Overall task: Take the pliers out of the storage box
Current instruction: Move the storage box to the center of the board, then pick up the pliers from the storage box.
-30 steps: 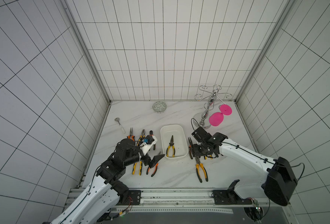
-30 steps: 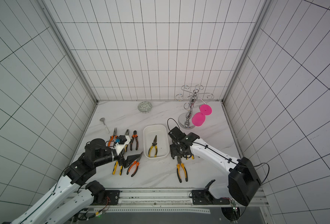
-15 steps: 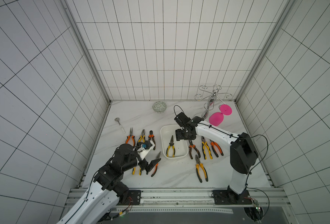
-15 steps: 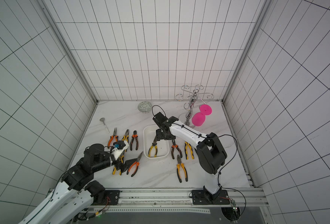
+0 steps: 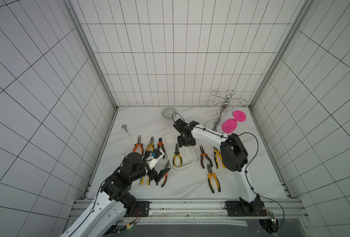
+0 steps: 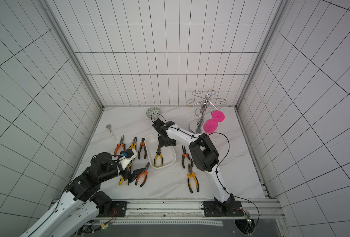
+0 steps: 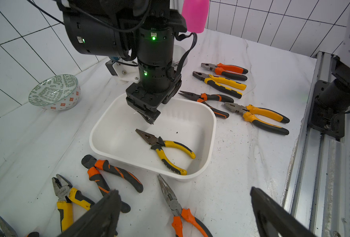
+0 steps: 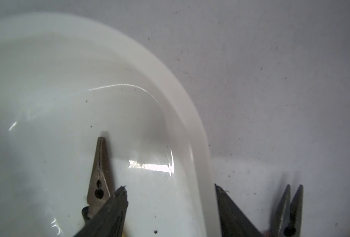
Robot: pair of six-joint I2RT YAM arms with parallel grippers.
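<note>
The yellow pliers lie flat in the box, nose toward the far end, handles toward the near end; the box sits in the middle of the desk. The right hand hangs over the far end of the box, just above the nose and apart from it; in the right wrist view its fingers stand partly spread with nothing between them, one showing over the pliers' joint, the other over the box's right rim. Loose pliers lie on the desk either side of the box: four to its right, five to its left, three of these in a far row and two nearer. The left hand hovers over the two nearer ones, spread wide and empty. A patterned bowl stands at the far edge; a spoon lies far left; a wire stand and a pink glass are far right.
</note>
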